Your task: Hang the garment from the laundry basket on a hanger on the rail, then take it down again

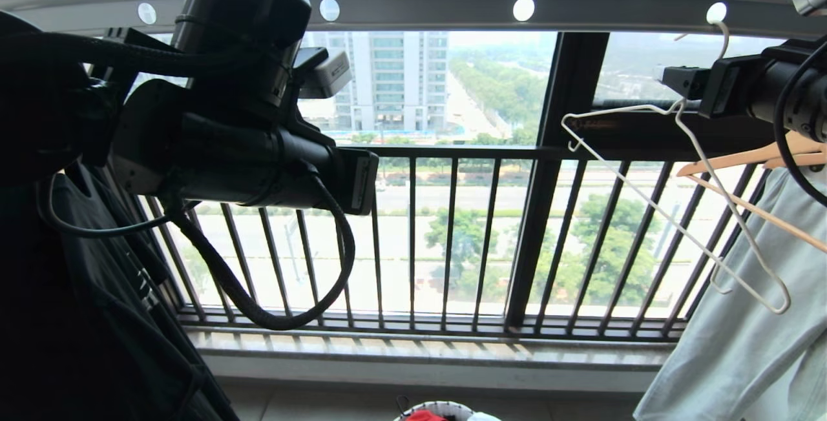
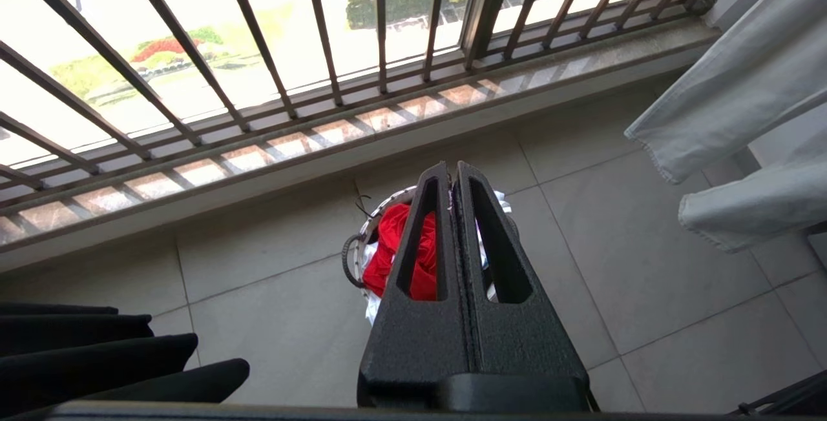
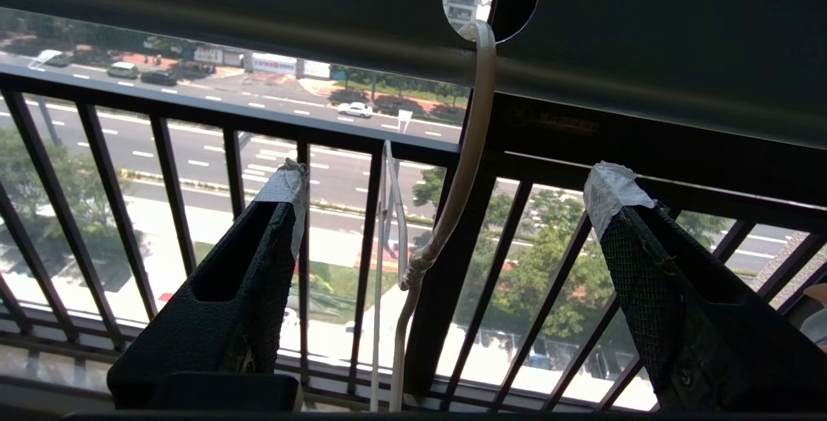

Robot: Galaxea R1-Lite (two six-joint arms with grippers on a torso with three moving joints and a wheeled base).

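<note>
A: From the head view, where is the hanger (image 1: 678,208)?

B: Its hook sits in a hole of the rail (image 1: 452,1), and its wire frame hangs bare below, tilted. The right claw (image 1: 678,82) is beside the hook's neck, under the rail. The left claw (image 1: 362,179) is well away from the hanger, also under the rail.

A: And the garment?

B: In the left wrist view the garment (image 2: 387,246) lies crumpled in the basket (image 2: 352,259) on the tiled floor, far below the rail, by the window railing (image 2: 258,72). The left claw (image 2: 452,175) points down toward it, jaws pressed together, empty.

A: The right wrist view?

B: The right claw (image 3: 446,182) stands wide open and grips nothing. The hanger (image 3: 465,150) runs upright between its jaws, touching neither.

A: So which arm goes next?

B: Probably the right, already open around the hanger. The hanger's long axis hangs down from the rail, free for dressing.
</note>
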